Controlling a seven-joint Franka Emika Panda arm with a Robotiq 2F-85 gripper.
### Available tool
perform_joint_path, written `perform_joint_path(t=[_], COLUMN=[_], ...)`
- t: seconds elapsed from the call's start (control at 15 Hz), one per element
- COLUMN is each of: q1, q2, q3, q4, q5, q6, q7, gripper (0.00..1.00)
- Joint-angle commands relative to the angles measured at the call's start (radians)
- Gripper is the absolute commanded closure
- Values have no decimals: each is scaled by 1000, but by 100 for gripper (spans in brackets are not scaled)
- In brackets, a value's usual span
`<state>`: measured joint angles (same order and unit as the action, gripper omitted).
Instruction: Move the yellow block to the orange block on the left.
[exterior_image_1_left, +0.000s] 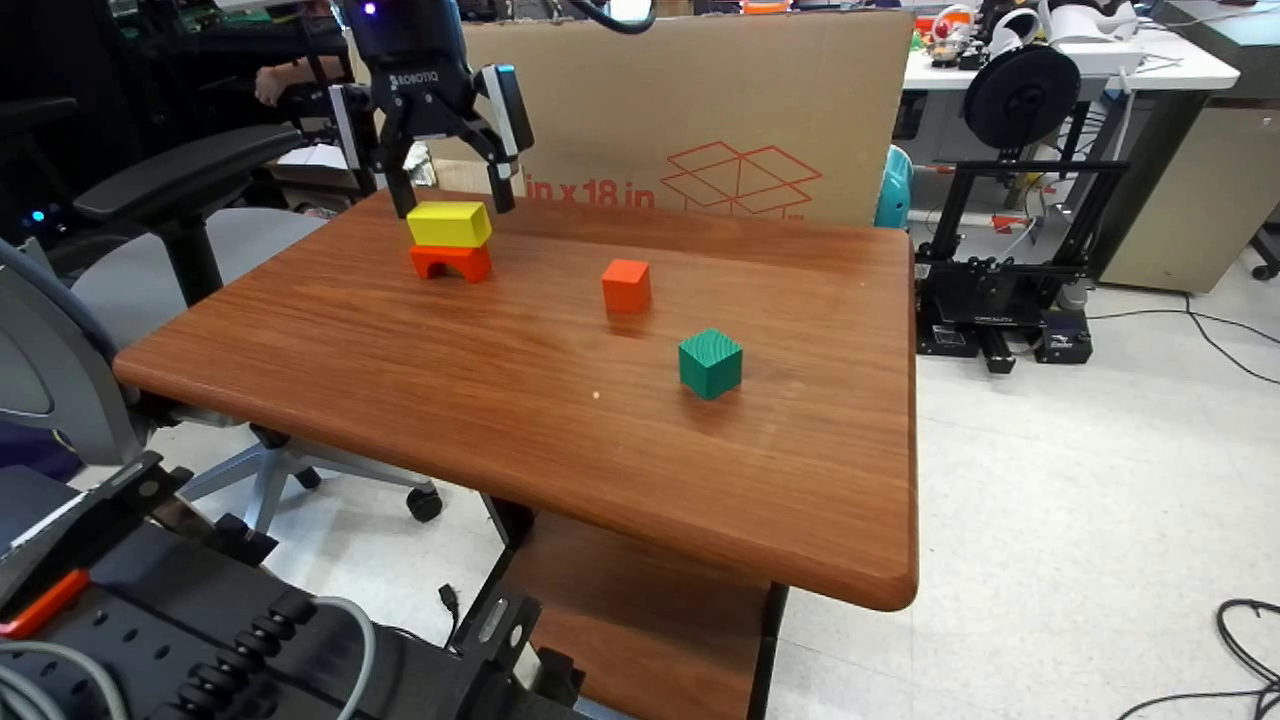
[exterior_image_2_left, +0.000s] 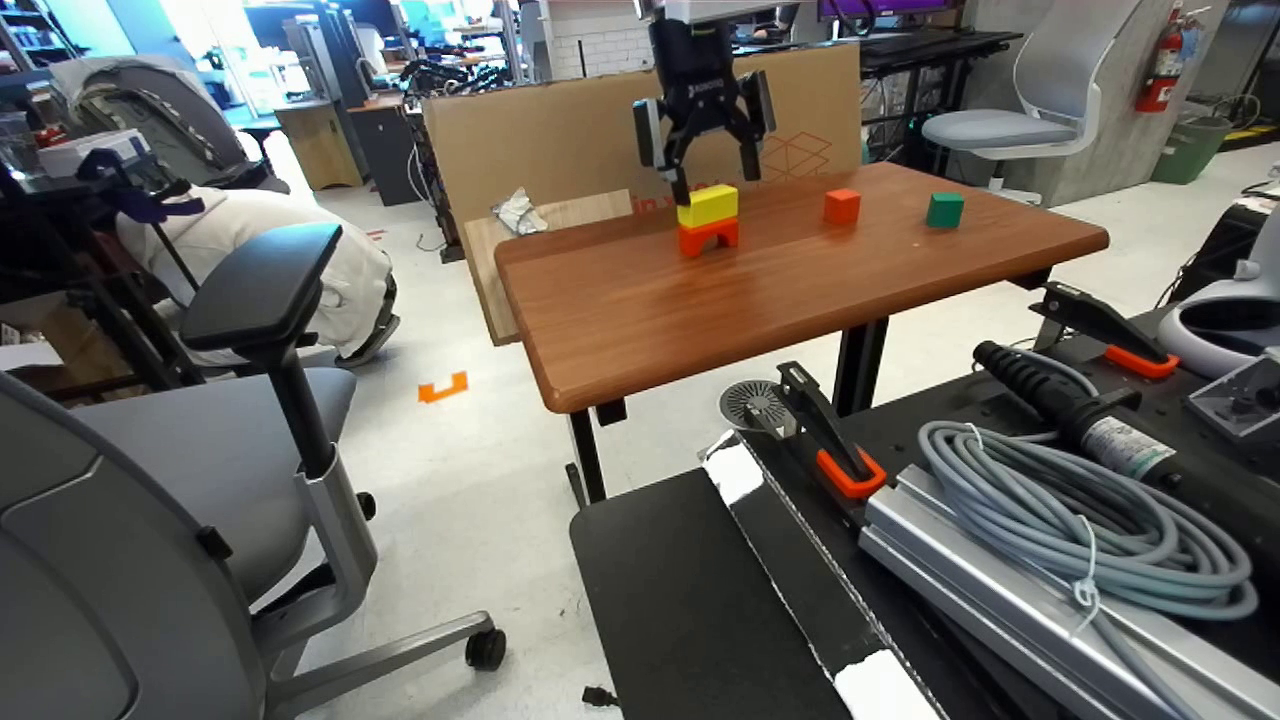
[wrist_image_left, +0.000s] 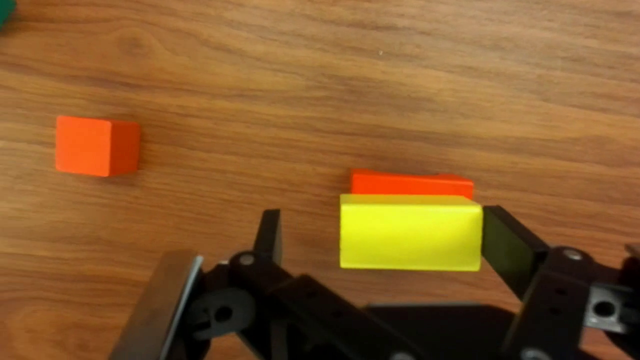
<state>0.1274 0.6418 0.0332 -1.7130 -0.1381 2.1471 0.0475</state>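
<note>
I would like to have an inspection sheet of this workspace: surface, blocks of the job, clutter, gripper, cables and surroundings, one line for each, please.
Surface: wood-grain tabletop, one small pale speck visible.
Job's things: yellow block on top of the orange arch block, no gap seen between them.
Clutter: orange cube and green cube, each standing apart on the tabletop.
Gripper: open; in the wrist view one jaw is right at the yellow block's end, the other clearly apart; contact cannot be told.
Cables: grey cable coil in the foreground, black cable on the floor.
Surroundings: cardboard panel beyond the tabletop's far edge, office chair beside it, 3D printer on the floor.
</note>
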Motion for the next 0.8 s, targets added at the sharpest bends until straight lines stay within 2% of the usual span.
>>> perform_joint_path(t=[0.0,0.2,0.4,0.6,0.67,0.73], q1=[-33,-65,-96,-127,-108,-113], q2=[-114,-201,-258,-275,-245,-247], q3=[-12,-20,-20,-17,-22,-23], q4=[-86,-147,-184,-194,-156,-159], q5=[-7,-6,1,15,2,3], q6=[47,114,125,85,84,84], q7=[-44,-87,-138,-213,-161,-167], gripper=[0,0,0,0,0,0])
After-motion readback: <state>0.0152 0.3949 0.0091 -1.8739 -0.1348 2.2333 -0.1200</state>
